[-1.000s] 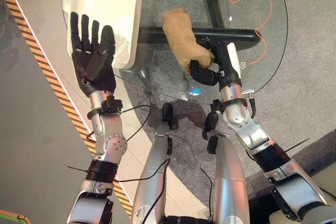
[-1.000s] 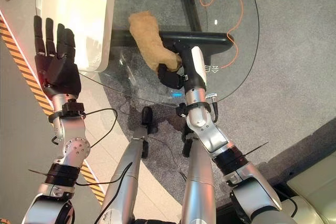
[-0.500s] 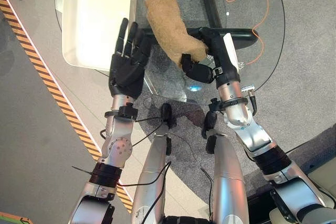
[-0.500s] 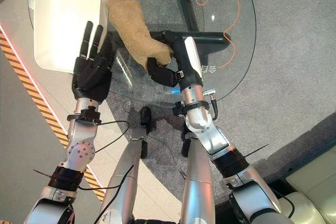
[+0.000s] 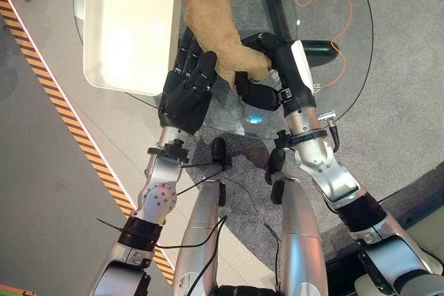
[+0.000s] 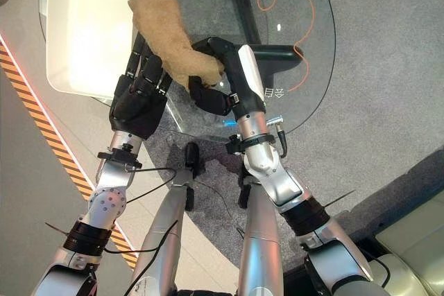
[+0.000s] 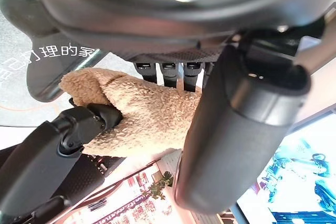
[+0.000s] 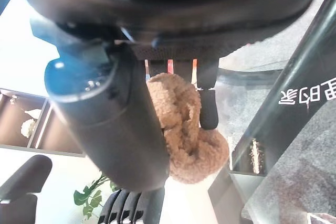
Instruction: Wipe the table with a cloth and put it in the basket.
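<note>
The right robot hand [image 5: 267, 84] reaches over the glass counter [image 5: 347, 67] with fingers curled round the tan cloth [image 5: 215, 29] — held above the glass — while the left robot hand [image 5: 186, 91], fingers straight, lies against the cloth's side beside the white basket [image 5: 125, 25].

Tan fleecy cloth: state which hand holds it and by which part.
The right hand grips the tan fleecy cloth by its near end; the open left hand rests straight fingers against its side.
</note>
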Available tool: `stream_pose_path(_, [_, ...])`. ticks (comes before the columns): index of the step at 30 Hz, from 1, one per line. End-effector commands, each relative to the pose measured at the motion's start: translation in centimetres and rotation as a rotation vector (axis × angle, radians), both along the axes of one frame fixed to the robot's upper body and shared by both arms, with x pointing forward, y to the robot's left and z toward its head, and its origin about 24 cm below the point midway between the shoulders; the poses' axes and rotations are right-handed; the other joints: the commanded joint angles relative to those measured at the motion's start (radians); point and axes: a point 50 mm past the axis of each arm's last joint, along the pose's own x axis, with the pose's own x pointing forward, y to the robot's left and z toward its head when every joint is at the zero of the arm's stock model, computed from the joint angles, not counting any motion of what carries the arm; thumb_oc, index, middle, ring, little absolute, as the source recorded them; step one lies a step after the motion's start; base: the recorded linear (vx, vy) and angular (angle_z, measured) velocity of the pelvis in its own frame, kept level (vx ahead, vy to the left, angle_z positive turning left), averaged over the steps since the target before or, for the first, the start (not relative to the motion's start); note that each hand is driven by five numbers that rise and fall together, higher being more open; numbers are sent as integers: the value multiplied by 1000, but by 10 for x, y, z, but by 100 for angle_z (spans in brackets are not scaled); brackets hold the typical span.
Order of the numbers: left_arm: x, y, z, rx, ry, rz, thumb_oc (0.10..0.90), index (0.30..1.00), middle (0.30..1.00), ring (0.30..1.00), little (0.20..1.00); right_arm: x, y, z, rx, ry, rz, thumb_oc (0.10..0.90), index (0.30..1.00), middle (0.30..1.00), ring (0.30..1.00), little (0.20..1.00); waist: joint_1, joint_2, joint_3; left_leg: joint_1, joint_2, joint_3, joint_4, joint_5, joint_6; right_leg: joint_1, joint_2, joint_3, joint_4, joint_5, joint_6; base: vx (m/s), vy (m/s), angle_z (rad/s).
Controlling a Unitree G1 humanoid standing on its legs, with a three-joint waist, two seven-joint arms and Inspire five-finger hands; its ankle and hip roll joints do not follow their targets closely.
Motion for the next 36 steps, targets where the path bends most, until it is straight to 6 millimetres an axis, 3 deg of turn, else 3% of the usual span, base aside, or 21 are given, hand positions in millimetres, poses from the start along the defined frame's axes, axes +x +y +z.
stream_pose_path(1, [-28,-6,60,-98,-395,-103,800,900,900,900,900,-54,34,73,62,-422,269,100,300,300,300,200,-4,1,-29,52,-73,81,32,-88,69,57,59,-16,-113,36,21,0,0,0])
stream_pose_path(17, [-35,-3,71,-135,-501,-112,800,900,900,900,900,-51,34,68,14,-403,241,100,300,300,300,200,-2,-2,-29,56,-77,79,31,-89,68,57,59,-17,-108,32,19,0,0,0])
stream_pose_path(36, [-36,5,74,-181,-536,-84,800,900,900,900,900,-40,34,59,-169,-389,175,100,300,300,300,200,5,-8,-29,55,-81,73,35,-90,64,55,57,-23,-98,27,20,0,0,0])
